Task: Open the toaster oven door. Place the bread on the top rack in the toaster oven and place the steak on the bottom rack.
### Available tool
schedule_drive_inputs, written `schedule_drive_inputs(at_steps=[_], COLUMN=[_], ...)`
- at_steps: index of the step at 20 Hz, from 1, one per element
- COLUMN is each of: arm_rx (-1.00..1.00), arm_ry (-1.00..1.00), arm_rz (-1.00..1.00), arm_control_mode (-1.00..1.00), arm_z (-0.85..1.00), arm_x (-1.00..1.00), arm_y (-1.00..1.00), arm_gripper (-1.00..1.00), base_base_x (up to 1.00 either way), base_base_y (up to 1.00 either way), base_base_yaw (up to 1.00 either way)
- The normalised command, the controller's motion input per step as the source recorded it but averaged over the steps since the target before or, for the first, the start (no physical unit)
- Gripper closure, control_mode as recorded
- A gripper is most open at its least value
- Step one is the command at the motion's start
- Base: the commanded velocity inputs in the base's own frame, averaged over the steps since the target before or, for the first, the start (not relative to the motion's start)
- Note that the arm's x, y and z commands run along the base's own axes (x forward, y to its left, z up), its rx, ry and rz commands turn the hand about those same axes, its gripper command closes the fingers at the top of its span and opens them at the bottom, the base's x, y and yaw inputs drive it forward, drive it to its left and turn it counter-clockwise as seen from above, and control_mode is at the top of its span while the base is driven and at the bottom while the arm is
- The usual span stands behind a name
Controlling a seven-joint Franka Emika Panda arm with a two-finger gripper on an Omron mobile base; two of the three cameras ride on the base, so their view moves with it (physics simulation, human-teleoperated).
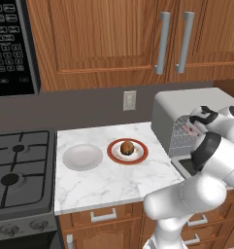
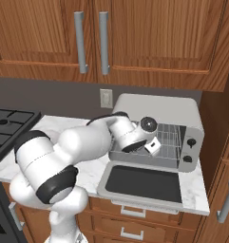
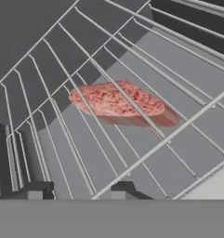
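Gripper (image 3: 78, 189) tips are seen held apart with nothing between them, just before the steak (image 3: 122, 104). Its long axis is laid under the wires of a rack (image 3: 178, 153), inside the toaster oven (image 2: 175, 110). Below the oven, the toaster oven door (image 2: 143, 184) is dropped flat. Left of the oven, the bread (image 1: 127, 147) is kept on a red-rimmed plate (image 1: 113, 154), beside a white bowl (image 1: 82, 157).

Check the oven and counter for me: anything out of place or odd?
Nothing spilled or damaged. The oven door lies fully open. The steak lies flat under a wire rack, seen through its bars. The bread sits on its red-rimmed plate on the counter.
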Motion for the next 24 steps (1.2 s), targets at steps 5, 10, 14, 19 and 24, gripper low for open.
schedule_drive_inputs(at_steps=[5,10,14,19,24], arm_rx=[0.03,0.02,0.0,0.0,0.0], arm_ry=[0.13,0.13,0.12,0.13,0.12], arm_rz=[0.0,0.0,0.0,0.0,0.0], arm_control_mode=[-1.0,-1.0,-1.0,-1.0,-1.0], arm_z=[-1.0,-1.0,-1.0,-1.0,-1.0], arm_x=[-0.38,-0.52,-0.66,-0.62,-0.74], arm_y=[0.39,0.4,0.39,0.33,0.21], arm_gripper=[-1.0,-1.0,-1.0,-1.0,-1.0], base_base_x=[0.0,0.0,0.0,0.0,0.0], base_base_y=[0.0,0.0,0.0,0.0,0.0], base_base_yaw=[0.0,0.0,0.0,0.0,0.0])
